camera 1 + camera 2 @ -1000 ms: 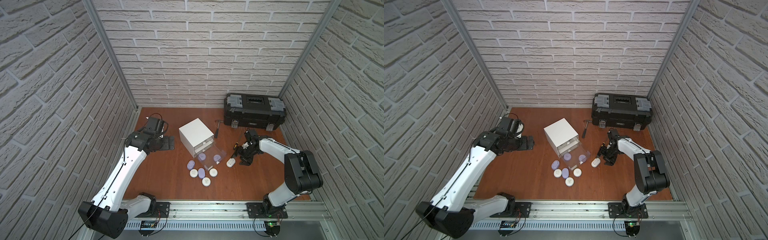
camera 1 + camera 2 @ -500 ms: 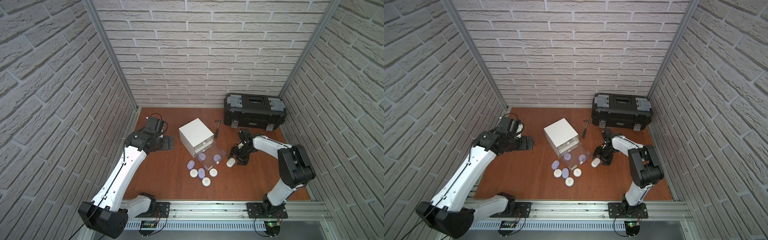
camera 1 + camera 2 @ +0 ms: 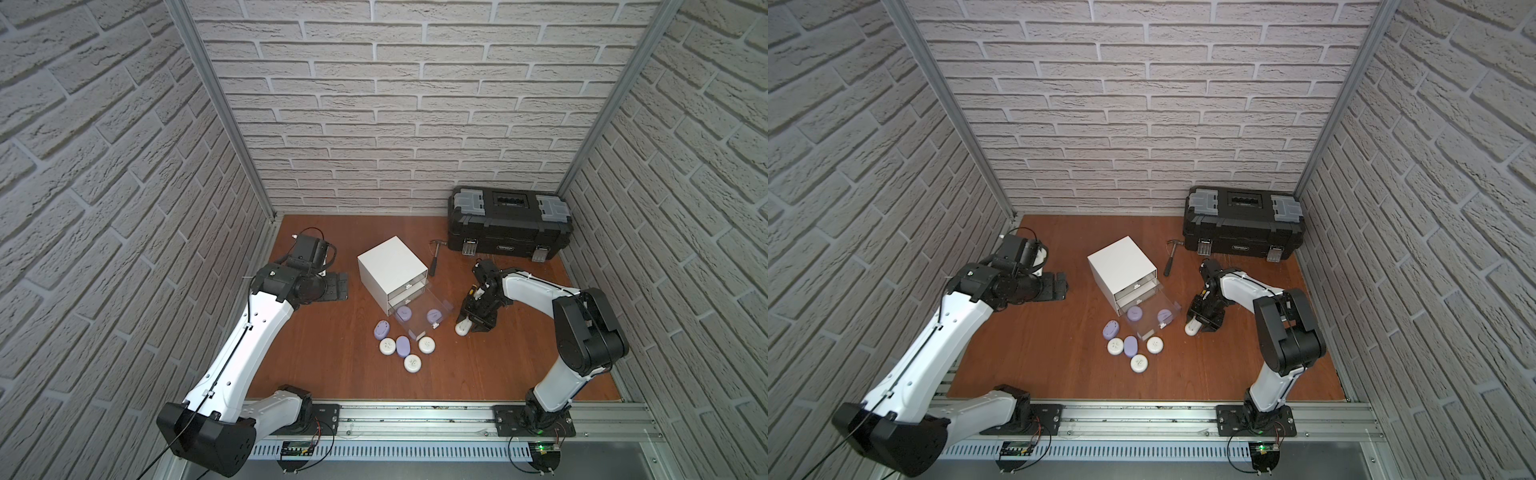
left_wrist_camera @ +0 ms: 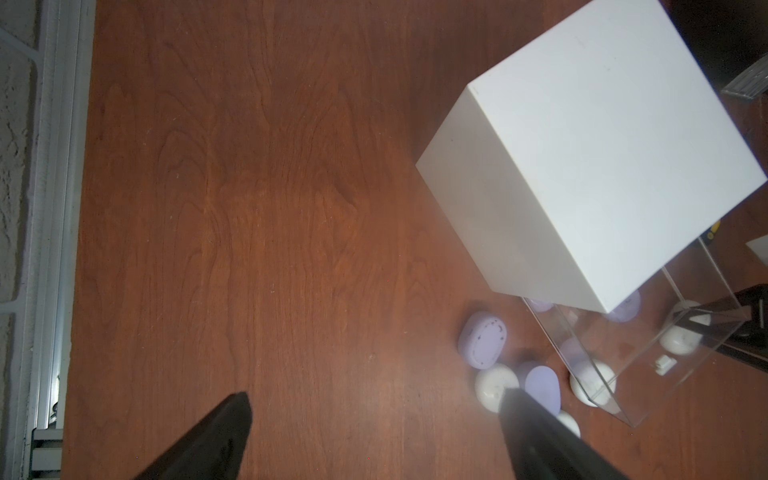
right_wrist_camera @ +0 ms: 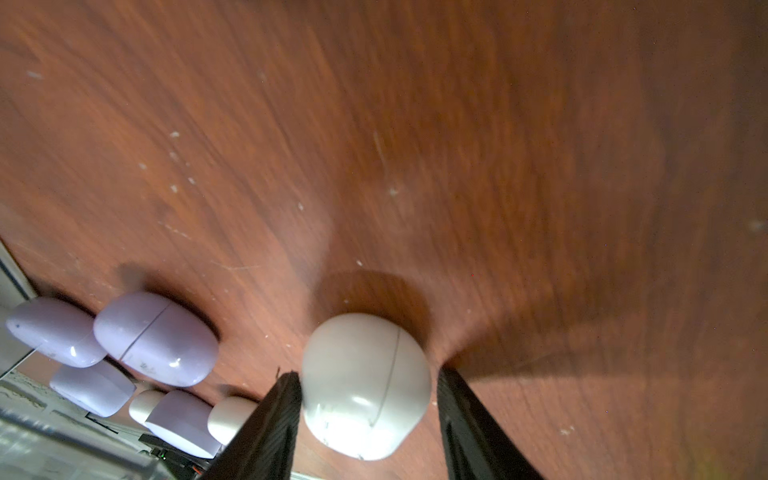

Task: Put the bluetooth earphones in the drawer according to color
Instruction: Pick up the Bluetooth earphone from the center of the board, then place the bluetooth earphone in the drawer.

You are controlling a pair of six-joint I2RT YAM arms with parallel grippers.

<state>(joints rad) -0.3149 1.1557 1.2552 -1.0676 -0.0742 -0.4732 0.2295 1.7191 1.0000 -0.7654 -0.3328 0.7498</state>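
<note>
The drawer (image 3: 390, 270) is a white cube cabinet; its bottom clear tray (image 3: 419, 334) is pulled out with two lavender bluetooth earphones (image 3: 403, 312) inside. Several more white and lavender cases (image 3: 402, 346) lie on the table in front of it. My right gripper (image 3: 468, 326) is open and straddles a lone white case (image 5: 365, 386) on the table: one finger (image 5: 282, 407) touches it, the other stands a small gap away. My left gripper (image 4: 376, 399) hovers wide open and empty, left of the cabinet (image 4: 602, 145).
A big black toolbox (image 3: 509, 226) stands at the back right against the wall. A small hammer (image 3: 435, 259) lies between it and the cabinet. Brick walls close in three sides, and a metal rail (image 3: 415, 415) runs along the front edge.
My right gripper has moved down to the lone white case and its jaws have narrowed around it. The left arm and the other cases have not moved.
</note>
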